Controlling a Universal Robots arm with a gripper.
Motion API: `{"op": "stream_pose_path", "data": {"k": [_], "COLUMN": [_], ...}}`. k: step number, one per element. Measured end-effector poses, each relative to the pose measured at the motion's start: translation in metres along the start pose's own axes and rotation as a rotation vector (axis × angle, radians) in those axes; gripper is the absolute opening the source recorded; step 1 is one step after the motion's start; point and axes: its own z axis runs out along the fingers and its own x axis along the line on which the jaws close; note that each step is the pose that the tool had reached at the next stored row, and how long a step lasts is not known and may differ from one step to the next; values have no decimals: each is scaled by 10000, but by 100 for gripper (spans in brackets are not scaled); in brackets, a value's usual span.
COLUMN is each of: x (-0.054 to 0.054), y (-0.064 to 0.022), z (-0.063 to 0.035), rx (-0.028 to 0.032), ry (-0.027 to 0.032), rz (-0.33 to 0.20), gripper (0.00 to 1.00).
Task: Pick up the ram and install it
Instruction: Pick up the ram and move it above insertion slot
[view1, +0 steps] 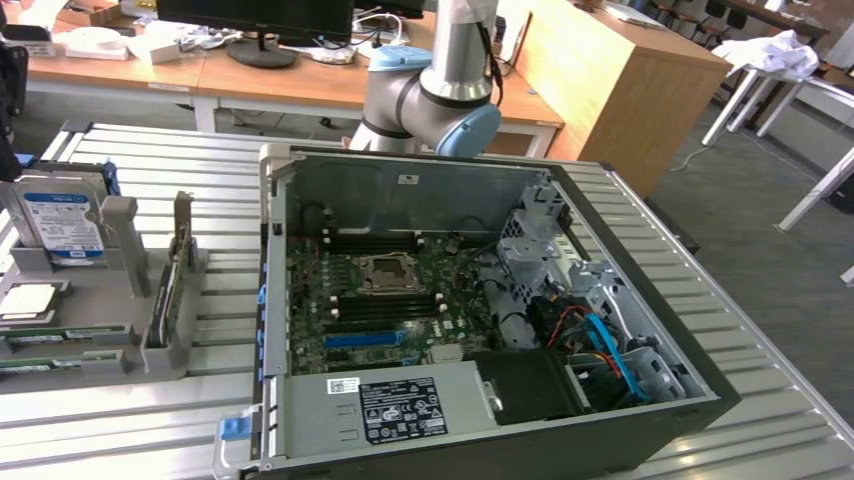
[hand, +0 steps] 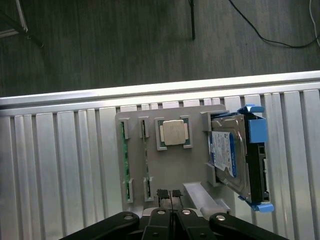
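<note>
Closest to the wrist camera, the hand (hand: 170, 195) hangs clenched with its fingertips pressed together and nothing between them, over the near edge of the grey holder tray (hand: 192, 112). The ram (hand: 123, 160) stands on edge in an outer slot of that tray, on the far side of the processor chip (hand: 173, 132) from the hard drive (hand: 232, 155). The tray rests on the slatted metal table (hand: 60, 165), beside the open computer case (view1: 641, 300).

Handling, as judged: the ram is light, stiff and thin. It likely tolerates little bending, and its chips are fragile. Only its upper long edge is exposed, so the hand should pinch the two flat faces near mid-length, clear of the tray's end clips.
</note>
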Motion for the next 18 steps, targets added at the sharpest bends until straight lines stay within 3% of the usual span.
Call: {"op": "stream_pose_path", "data": {"k": [5, 11, 18], "x": [0, 0, 5], "y": [0, 0, 1], "z": [0, 0, 0], "rx": [0, 0, 0], "ry": [0, 0, 1], "rz": [-1, 0, -39], "gripper": [11, 36, 36]}}
